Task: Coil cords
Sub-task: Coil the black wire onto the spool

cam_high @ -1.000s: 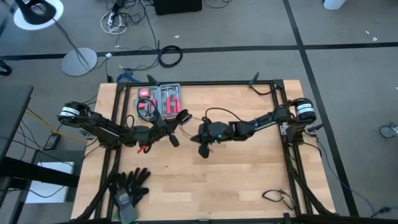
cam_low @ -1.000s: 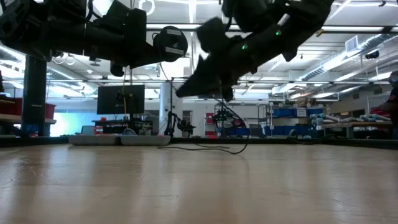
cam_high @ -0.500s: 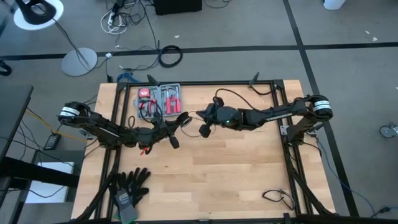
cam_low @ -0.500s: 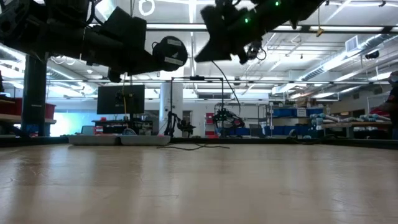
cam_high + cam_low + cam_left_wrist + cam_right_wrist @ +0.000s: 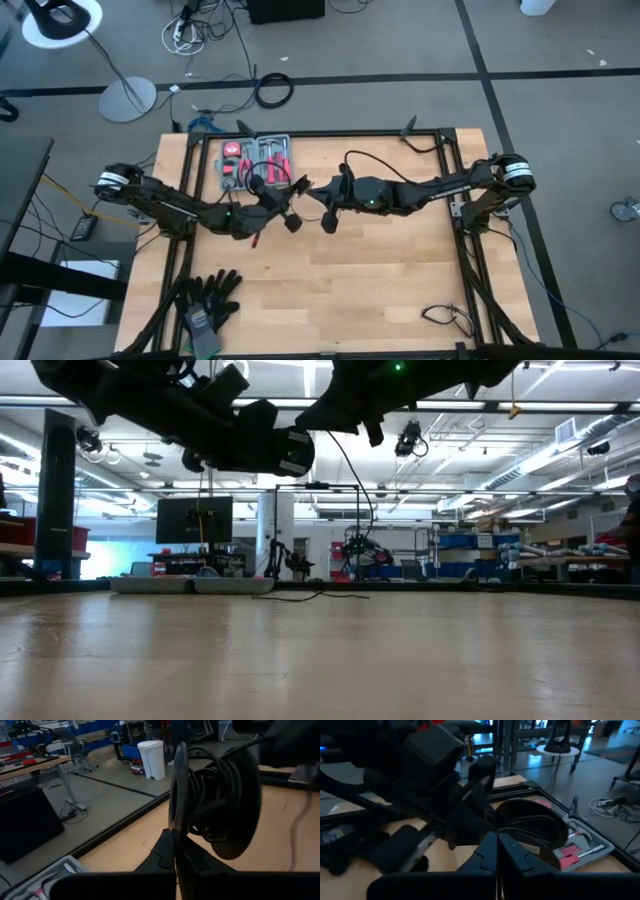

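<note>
The cord is a thin black wire (image 5: pixel 365 160) wound partly onto a round black puck (image 5: pixel 235 805). My left gripper (image 5: pixel 288 212) is shut on the puck, high above the table's middle. In the low view the puck (image 5: pixel 278 450) faces the camera. My right gripper (image 5: pixel 326 212) is close beside it on its right, shut on the wire. From there the wire hangs down in the low view (image 5: pixel 362 490) to the far part of the table (image 5: pixel 320 596), and ends there near the middle. My left gripper pinches the puck's thin rim (image 5: pixel 177 845) between its two fingers, coming level from the table's left. The puck is lifted clear and stands on edge, with wire turns (image 5: pixel 210 795) wound on it. My right gripper pinches the wire (image 5: pixel 506 836) between its shut fingers a short way from the puck (image 5: pixel 535 827), coming from the table's right. The wire runs across to the puck's turns, and the rest hangs slack below the gripper.
An open tool case (image 5: pixel 258 160) with red-handled tools lies at the far left, just behind the grippers. Black gloves (image 5: pixel 208 300) lie at the near left corner. A pair of black-framed glasses (image 5: pixel 445 318) lies at the near right.
My right gripper has risen from low over the table's middle, gone toward the far edge, and closed in beside the puck, drawing the wire up so that it hangs from higher. My left gripper has shifted only slightly with the puck.
</note>
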`<action>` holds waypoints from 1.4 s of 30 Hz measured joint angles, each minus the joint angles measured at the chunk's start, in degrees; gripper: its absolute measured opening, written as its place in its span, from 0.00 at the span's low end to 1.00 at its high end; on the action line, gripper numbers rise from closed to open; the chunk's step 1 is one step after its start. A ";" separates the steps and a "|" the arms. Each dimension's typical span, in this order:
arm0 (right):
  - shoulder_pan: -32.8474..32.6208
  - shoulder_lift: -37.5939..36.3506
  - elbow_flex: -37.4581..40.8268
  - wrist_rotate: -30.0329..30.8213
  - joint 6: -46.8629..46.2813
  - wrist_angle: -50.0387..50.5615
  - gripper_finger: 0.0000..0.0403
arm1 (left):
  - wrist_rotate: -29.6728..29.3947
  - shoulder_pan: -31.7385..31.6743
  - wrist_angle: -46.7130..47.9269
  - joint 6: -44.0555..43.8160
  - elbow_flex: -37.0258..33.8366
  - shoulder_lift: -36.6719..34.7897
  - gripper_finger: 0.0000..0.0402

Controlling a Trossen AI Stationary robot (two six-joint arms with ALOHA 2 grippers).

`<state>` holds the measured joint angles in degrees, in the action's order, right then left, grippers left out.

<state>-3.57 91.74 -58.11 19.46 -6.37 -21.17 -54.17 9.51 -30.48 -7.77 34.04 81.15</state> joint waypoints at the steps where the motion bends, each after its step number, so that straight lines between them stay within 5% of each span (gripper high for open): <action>1: -0.01 0.00 0.00 -0.50 -0.02 0.21 0.00 | 0.05 -0.17 -0.13 0.00 0.15 0.36 0.00; 9: -0.07 1.61 -0.04 -4.49 -2.40 1.42 0.03 | 3.34 -0.86 -8.44 -0.42 0.65 7.12 0.00; 24: -2.68 2.03 0.07 -5.05 -7.53 12.75 0.11 | 9.70 -0.99 -11.27 -12.63 -3.27 8.33 0.00; 34: -3.60 7.36 3.03 -4.72 -14.94 9.20 0.11 | 12.92 -1.31 -27.11 -18.21 -3.98 23.62 0.00; 42: -6.26 11.16 3.04 -2.57 -17.61 10.35 0.10 | 12.92 -3.00 -28.91 -22.71 -4.02 31.82 0.00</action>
<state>-9.83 102.91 -55.07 16.89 -23.99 -10.82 -41.25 6.51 -59.40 -30.48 30.02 112.97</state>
